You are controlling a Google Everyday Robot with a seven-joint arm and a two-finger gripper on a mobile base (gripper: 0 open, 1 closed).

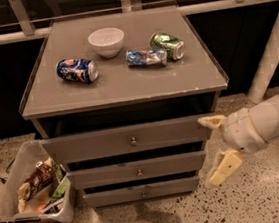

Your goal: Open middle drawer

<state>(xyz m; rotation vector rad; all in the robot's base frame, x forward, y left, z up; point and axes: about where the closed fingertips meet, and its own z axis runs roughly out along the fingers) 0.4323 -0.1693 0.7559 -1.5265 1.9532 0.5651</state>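
The grey cabinet has three drawers. The middle drawer (136, 170) is the second grey front, with a small round metal knob (139, 172). It stands out a little from the cabinet, like the top drawer (127, 140) above it and the slim bottom drawer (141, 191) below it. My gripper (218, 145) is to the right of the cabinet, level with the top and middle drawers, not touching them. Its two cream fingers (225, 166) are spread apart and hold nothing.
On the cabinet top (121, 85) lie a white bowl (106, 41), a blue can (77, 71), a crushed blue can (146, 57) and a green can (167, 45). A clear bin of snacks (30, 189) stands on the floor at the left. A white post (269, 53) rises at the right.
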